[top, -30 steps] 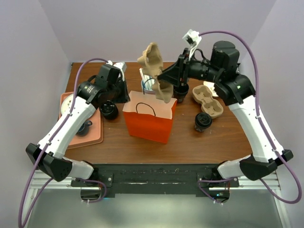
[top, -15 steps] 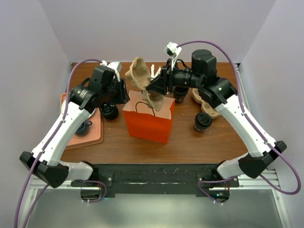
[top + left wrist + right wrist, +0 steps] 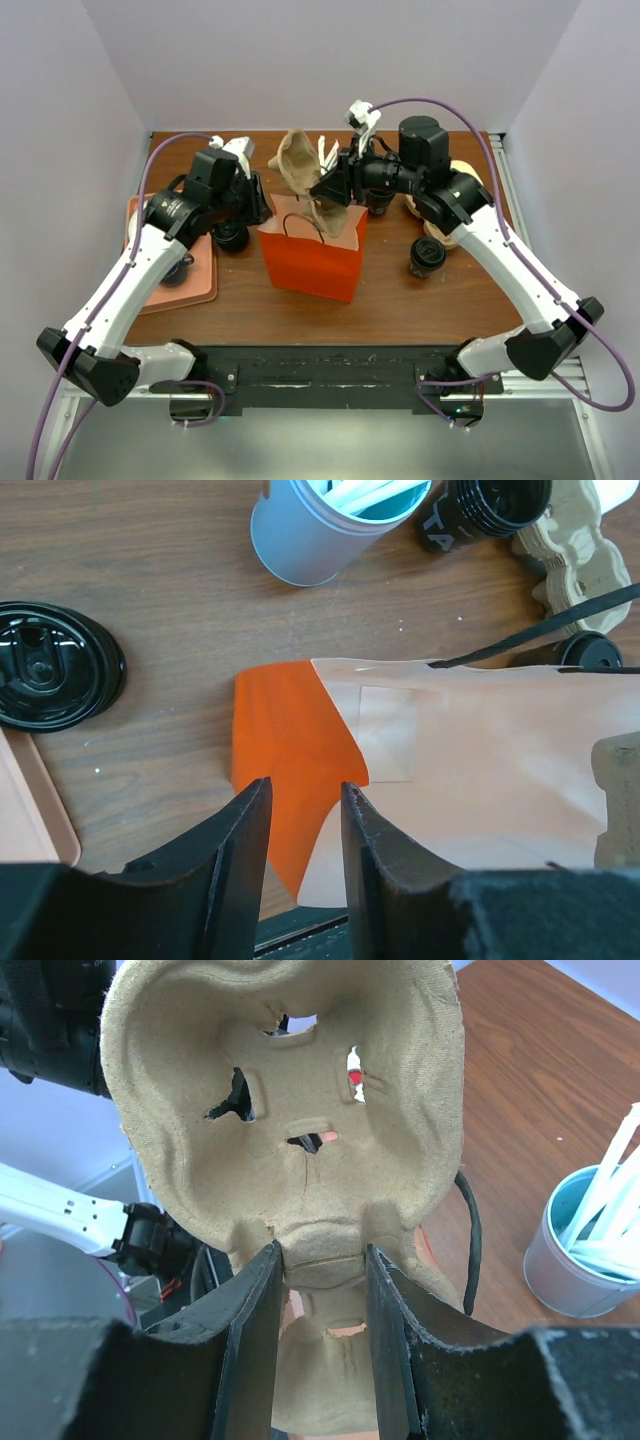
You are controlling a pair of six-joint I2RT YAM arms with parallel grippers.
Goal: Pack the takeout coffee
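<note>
Takeout coffee (image 3: 50, 675) stands near the orange bag (image 3: 285, 735); right gripper (image 3: 322, 1260) pinches a cup carrier (image 3: 290, 1130), left gripper (image 3: 305, 795) hangs part-open, empty.

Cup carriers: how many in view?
2. One carrier is held in the right tool over the orange bag; the other carrier lies on the table right of the bag, largely hidden by the right arm from above. More could be hidden.

Bag (image 3: 312, 262): bright orange outside, pale peach inside, blk handle (image 3: 540, 630). Pulp cup carrier (image 3: 290, 1130): plain tan. Straw holder (image 3: 310, 535): lt blue outside, teal inside, w/ white straws (image 3: 375, 490). Worktop (image 3: 420, 300): dark brown wood grain. Tray (image 3: 197, 287): salmon pink. Lid (image 3: 55, 675) beside it: glossy blk. Arms white & blk, purple cables (image 3: 470, 108); jaws blk. Walls (image 3: 300, 60) pale lilac.
</note>
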